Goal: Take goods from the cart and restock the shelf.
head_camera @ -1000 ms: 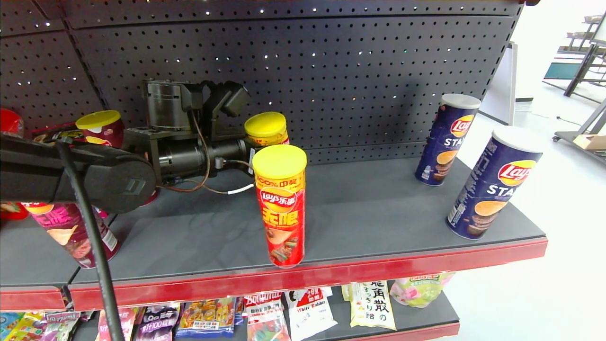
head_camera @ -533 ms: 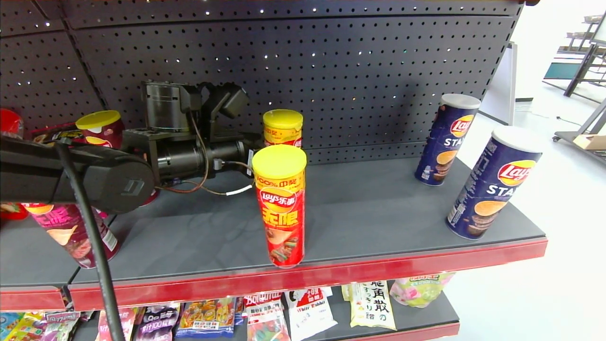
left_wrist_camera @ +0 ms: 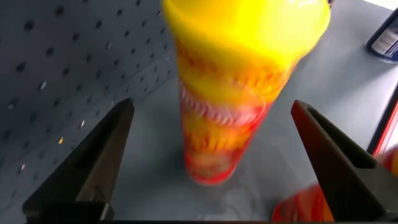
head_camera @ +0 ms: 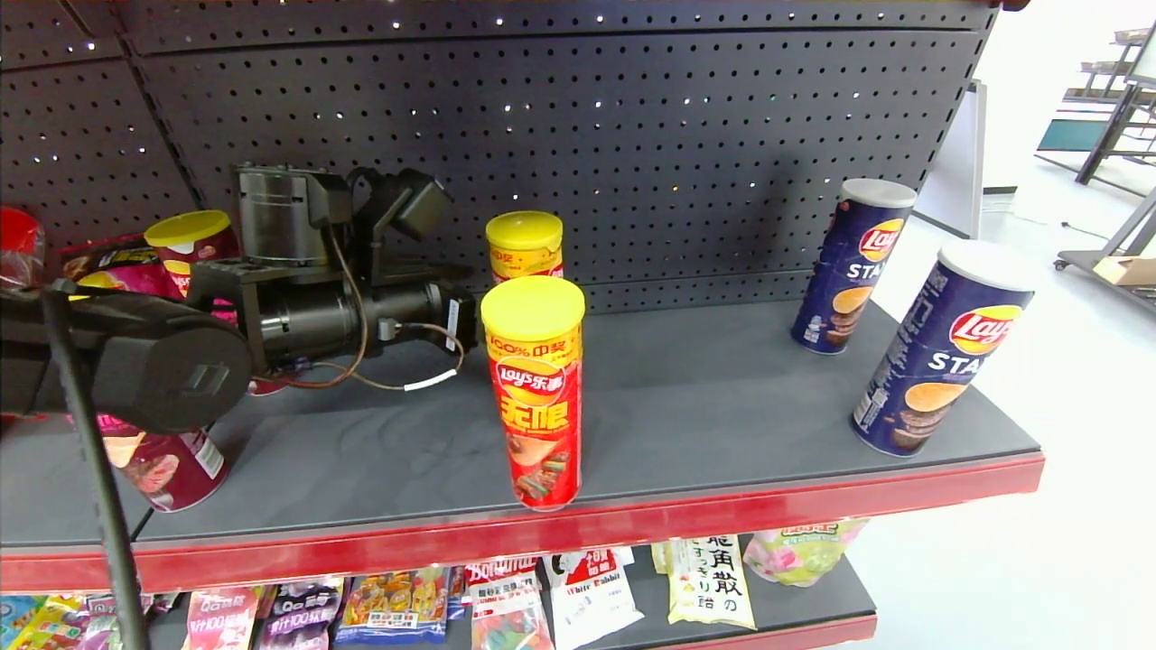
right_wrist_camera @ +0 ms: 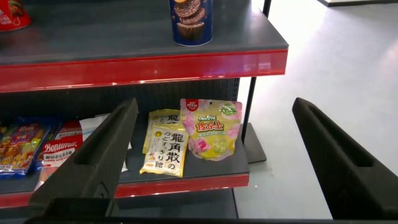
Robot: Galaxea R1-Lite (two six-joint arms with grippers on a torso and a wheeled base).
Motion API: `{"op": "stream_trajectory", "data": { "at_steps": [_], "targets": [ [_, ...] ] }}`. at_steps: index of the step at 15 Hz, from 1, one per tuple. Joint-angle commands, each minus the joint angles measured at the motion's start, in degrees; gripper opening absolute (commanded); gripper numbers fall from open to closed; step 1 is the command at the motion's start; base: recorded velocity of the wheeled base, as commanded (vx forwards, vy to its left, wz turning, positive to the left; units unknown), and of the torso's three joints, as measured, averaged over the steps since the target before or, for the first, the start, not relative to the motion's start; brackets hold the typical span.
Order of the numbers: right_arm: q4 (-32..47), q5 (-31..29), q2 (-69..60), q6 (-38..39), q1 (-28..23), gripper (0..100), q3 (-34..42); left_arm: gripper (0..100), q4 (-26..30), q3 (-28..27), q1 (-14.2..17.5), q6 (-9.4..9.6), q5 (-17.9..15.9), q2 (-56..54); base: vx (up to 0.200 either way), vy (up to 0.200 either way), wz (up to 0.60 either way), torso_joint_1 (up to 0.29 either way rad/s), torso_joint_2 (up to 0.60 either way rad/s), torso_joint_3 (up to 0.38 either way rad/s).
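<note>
I saw the rear chip can (head_camera: 524, 244), red with a yellow lid, standing upright at the back of the grey shelf (head_camera: 722, 397), close to the pegboard (head_camera: 632, 135), a little left of centre in the head view. A taller-looking can of the same kind, the front can (head_camera: 535, 388), stood directly below it in the frame, at the shelf's red lip. The left arm (head_camera: 316, 316) lay across the left half of that view, pointing at the rear can. From the wrist, the left gripper (left_wrist_camera: 211, 109) had its fingers (left_wrist_camera: 106, 155) spread wide to either side of the blurred can, clear of it. Two blue cans (head_camera: 853, 266) (head_camera: 944, 348) stood at the right of the frame, the nearer one at the shelf's front corner. The right gripper (right_wrist_camera: 214, 106) was also wide open and held nothing, hanging before the lower shelf's snack bags (right_wrist_camera: 210, 127).
</note>
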Motion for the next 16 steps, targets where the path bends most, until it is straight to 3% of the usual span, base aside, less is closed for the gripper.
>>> {"op": "stream_trajectory", "data": {
  "at_steps": [1,3,5,6,8,10,14,15,16],
  "targets": [
    [-0.01,0.01,0.09,-0.01,-0.01,100,0.0,100,-0.36,5.48,2.53,0.1,0.87,-3.66,0.0,0.0,0.0,0.0,0.0,0.0],
    [-0.01,0.01,0.09,-0.01,0.08,100,0.0,100,-1.5,10.93,4.64,0.01,2.1,-7.35,0.0,0.0,0.0,0.0,0.0,0.0],
    [-0.01,0.01,0.09,-0.01,-0.01,100,0.0,100,-1.33,16.82,4.9,0.1,5.88,-13.33,0.0,0.0,0.0,0.0,0.0,0.0],
    [-0.01,0.01,0.09,-0.01,0.08,100,0.0,100,-1.06,21.13,4.72,0.19,9.3,-18.69,0.0,0.0,0.0,0.0,0.0,0.0],
    [-0.01,0.01,0.09,-0.01,-0.01,100,0.0,100,0.43,33.08,4.37,2.56,18.44,-34.42,0.0,0.0,0.0,0.0,0.0,0.0],
    [-0.01,0.01,0.09,-0.01,0.08,100,0.0,100,0.52,39.94,4.64,2.74,24.24,-46.47,0.0,0.0,0.0,0.0,0.0,0.0],
    [-0.01,0.01,0.09,-0.01,-0.01,100,0.0,100,1.49,50.48,8.59,2.65,28.11,-64.31,0.0,0.0,0.0,0.0,0.0,0.0],
    [-0.01,0.01,0.09,-0.01,-0.01,100,0.0,100,3.24,52.86,10.0,2.21,29.69,-68.61,0.0,0.0,0.0,0.0,0.0,0.0],
    [-0.01,0.01,0.09,-0.01,-0.01,100,0.0,100,5.71,55.06,11.23,0.19,30.84,-72.92,0.0,0.0,0.0,0.0,0.0,0.0]
  ]
}}
